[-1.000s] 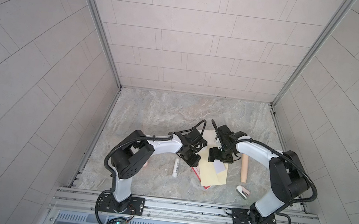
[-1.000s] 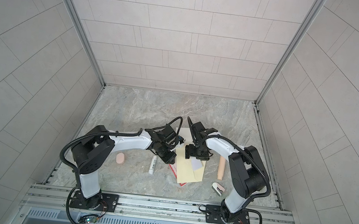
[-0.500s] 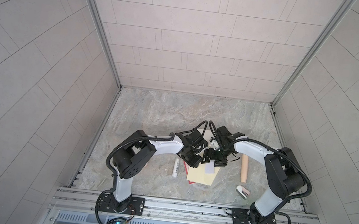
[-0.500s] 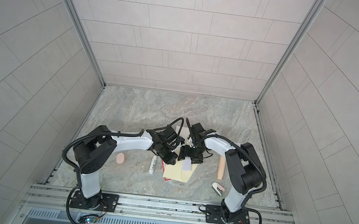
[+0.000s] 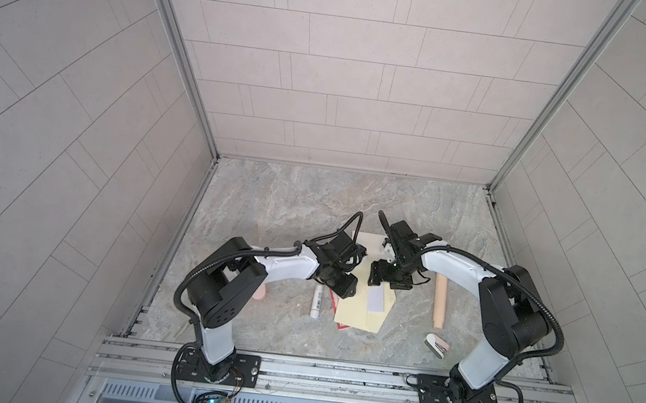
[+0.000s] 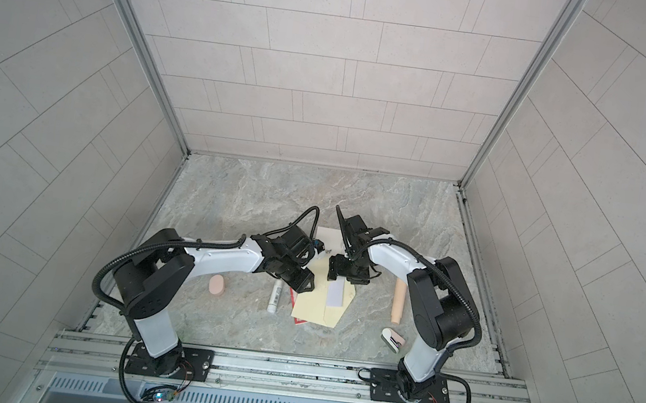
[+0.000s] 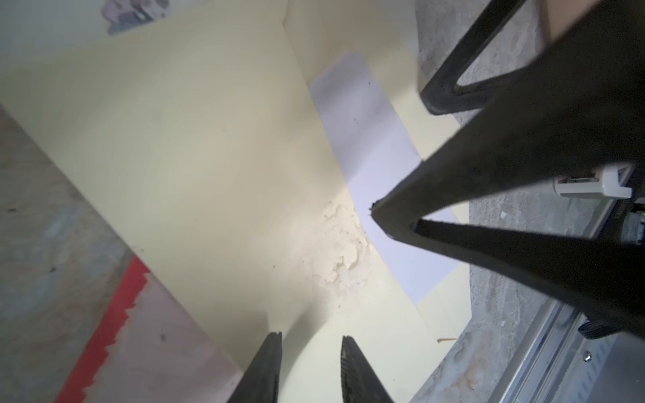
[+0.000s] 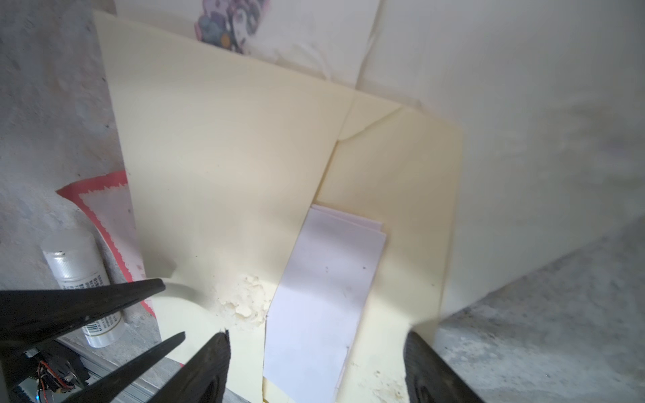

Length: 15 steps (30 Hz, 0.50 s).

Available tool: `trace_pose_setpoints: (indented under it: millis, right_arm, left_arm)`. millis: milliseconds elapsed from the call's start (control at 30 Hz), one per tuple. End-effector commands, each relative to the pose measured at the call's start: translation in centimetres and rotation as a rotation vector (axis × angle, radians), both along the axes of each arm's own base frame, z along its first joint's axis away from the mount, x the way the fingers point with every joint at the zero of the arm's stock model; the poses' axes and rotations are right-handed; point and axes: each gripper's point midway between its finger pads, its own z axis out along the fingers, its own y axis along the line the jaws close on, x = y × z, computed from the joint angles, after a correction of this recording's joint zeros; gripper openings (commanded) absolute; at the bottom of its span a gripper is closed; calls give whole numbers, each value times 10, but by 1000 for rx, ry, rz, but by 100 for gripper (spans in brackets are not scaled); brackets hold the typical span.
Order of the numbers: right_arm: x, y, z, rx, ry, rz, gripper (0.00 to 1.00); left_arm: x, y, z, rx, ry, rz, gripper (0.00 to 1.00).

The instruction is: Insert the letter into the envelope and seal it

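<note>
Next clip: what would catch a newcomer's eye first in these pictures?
The left tool and right tool, both open, meet almost tip to tip over some papers at the middle of the table. There the small lilac-white letter lies on a pale yellow paper. Beside the letter, a rough torn patch mars the yellow surface.

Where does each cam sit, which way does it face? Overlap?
Top views: high over the front rail, looking down on the tabletop; left arm and right arm show whole.
Left wrist: on the left arm, faces the letter on pale yellow paper; left gripper and right gripper show.
Right wrist: on the right arm, faces the same letter; both grippers show.
Shared: every view shows the letter.
</note>
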Motion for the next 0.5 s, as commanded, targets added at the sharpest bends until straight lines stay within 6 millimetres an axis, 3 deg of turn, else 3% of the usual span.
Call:
trace_pose_setpoints:
  millis: [0, 233, 467]
  right_arm:
    - [-10, 1, 16, 35, -2, 19, 79]
    - [-43, 9, 16, 131, 103, 37, 78]
    - [-49, 12, 1, 147, 153, 21, 77]
  left_arm:
    - [-8, 7, 8, 5, 6, -18, 36]
    - [-26, 18, -6, 43, 80, -31, 31]
    - [-35, 20, -18, 57, 127, -42, 23]
